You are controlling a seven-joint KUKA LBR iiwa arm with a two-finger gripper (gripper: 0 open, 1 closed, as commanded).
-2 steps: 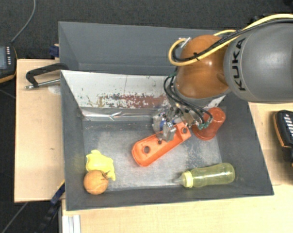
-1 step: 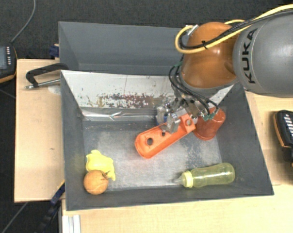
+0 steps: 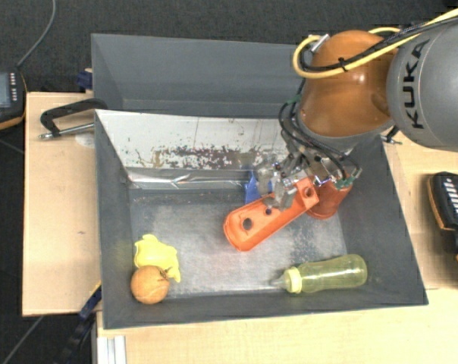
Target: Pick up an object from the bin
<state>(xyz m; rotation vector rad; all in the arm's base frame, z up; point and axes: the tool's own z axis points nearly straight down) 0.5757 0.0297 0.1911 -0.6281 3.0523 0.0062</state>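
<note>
The arm comes into the grey bin from the right, and its wrist carries a rounded orange cover with a yellow cable looped across the top. The gripper hangs low under this cover, in the right half of the bin and near the back wall. Directly beneath it lies a long flat orange plastic piece with a round hole near one end. The piece lies slanted: its upper end is under the gripper, and the end with the hole points away from it, down and to the left. The gripper seems to be at this piece or touching it, but I cannot tell whether it is spread, pressed together or pinching something, because the metal parts and the wires hide it. Just to the right of the gripper stands a red-brown cup, close to the upper end of the orange piece. Just to the left of the gripper a small blue thing shows; what it is I cannot tell. Well below the gripper, toward the front wall, a yellow-green bottle lies on its side with its cap pointing left. Far to the lower left of the gripper, in the front corner, a crumpled yellow lump lies touching a round orange fruit.
</note>
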